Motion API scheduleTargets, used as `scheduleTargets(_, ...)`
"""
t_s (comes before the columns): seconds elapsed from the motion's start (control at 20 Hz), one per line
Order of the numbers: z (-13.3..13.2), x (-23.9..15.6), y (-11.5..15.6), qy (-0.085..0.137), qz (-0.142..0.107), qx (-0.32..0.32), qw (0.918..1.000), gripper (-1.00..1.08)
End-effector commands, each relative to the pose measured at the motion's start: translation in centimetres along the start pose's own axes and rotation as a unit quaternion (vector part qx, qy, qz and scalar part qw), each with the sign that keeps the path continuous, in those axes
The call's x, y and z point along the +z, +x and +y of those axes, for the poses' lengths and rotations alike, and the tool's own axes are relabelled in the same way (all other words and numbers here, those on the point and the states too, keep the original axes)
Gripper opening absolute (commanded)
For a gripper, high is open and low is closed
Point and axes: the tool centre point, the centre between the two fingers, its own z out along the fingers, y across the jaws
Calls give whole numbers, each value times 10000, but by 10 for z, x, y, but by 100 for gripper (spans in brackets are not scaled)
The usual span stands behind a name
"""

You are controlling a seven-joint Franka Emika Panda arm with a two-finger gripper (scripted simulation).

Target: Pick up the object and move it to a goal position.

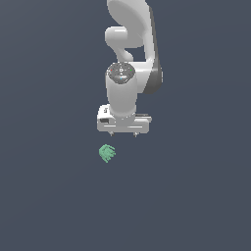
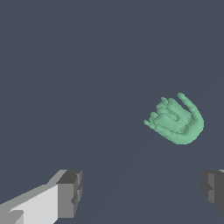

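The object [image 1: 107, 153] is a small mint-green lump with short finger-like prongs, lying on the dark grey floor. It also shows in the wrist view [image 2: 177, 121], clear of both fingers. My gripper [image 1: 123, 134] hangs from the white arm just above and slightly toward the exterior view's right of the object. In the wrist view the gripper [image 2: 142, 192] is open and empty, with its two grey fingertips [image 2: 70, 192] wide apart and the object lying beyond the gap, nearer one finger.
The dark grey floor [image 1: 196, 196] spreads flat on all sides. The white arm [image 1: 128, 54] rises behind the gripper toward the exterior view's top.
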Motion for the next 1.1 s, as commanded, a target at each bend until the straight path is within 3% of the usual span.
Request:
scheduleTargets(0.0,0,0,0,0,0,0,10000,100)
scheduleTargets(0.6,2,-13,0,-80,48,-275,9996,100)
scheduleTargets(1.05,11,-3,5,-52,54,156,9998,100)
